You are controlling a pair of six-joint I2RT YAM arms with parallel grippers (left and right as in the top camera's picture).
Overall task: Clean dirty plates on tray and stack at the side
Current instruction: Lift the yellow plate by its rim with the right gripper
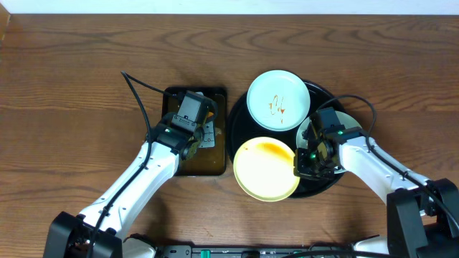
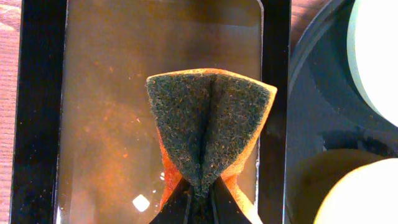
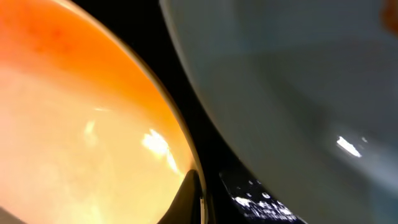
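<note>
Three plates sit on the round black tray (image 1: 235,122): a mint one with sauce squiggles (image 1: 278,100) at the far side, a yellow plate (image 1: 265,170) nearer me with an orange smear along its far edge, and a third pale one (image 1: 347,119) mostly hidden under my right wrist.

My right gripper (image 1: 313,159) is at the yellow plate's right rim, fingers pressed together. The right wrist view puts them against that rim, but I can't tell whether the lip is caught between them.

My left gripper (image 2: 199,206) pinches a folded sponge (image 2: 208,124), dark scrub side up, above the rectangular tray (image 2: 37,124) of brownish water.

As I judge it, the yellow plate lies to the right of the sponge and nearer me. The left arm is the nearer one for wiping, but the sponge must clear both tray rims, which stand just beside each other.

The yellow plate overhangs the black tray's near-left rim, so pressing there could tip it. Bare tabletop (image 1: 86,86) to the left offers room for stacking.
</note>
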